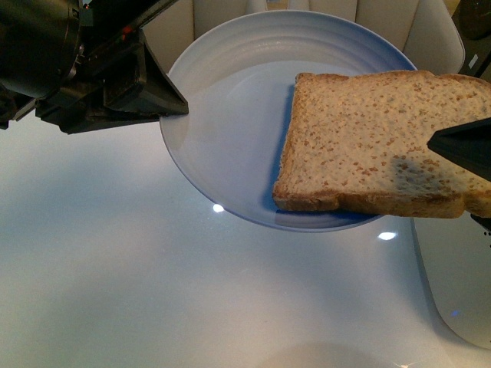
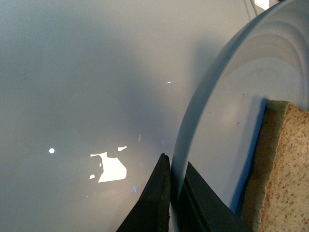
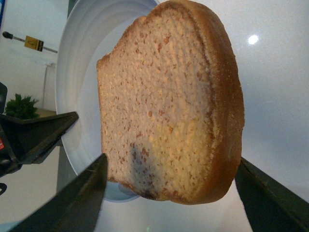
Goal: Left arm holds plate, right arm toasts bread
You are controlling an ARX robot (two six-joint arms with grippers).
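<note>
Bread slice (image 1: 368, 142), pinched in right gripper (image 3: 171, 159), overhangs plate (image 1: 230, 92); left wrist view shows left gripper (image 2: 176, 162) clamped on plate rim.

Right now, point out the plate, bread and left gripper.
plate (image 1: 222, 153): front view, bare inner surface.
bread (image 1: 376, 138): front view, middle of top face.
left gripper (image 2: 175, 169): left wrist view, between the jaws, at the plate rim.

The bread (image 1: 376, 142) runs off the front view's right edge; it hides the right rim of the plate (image 1: 230, 46).
</note>
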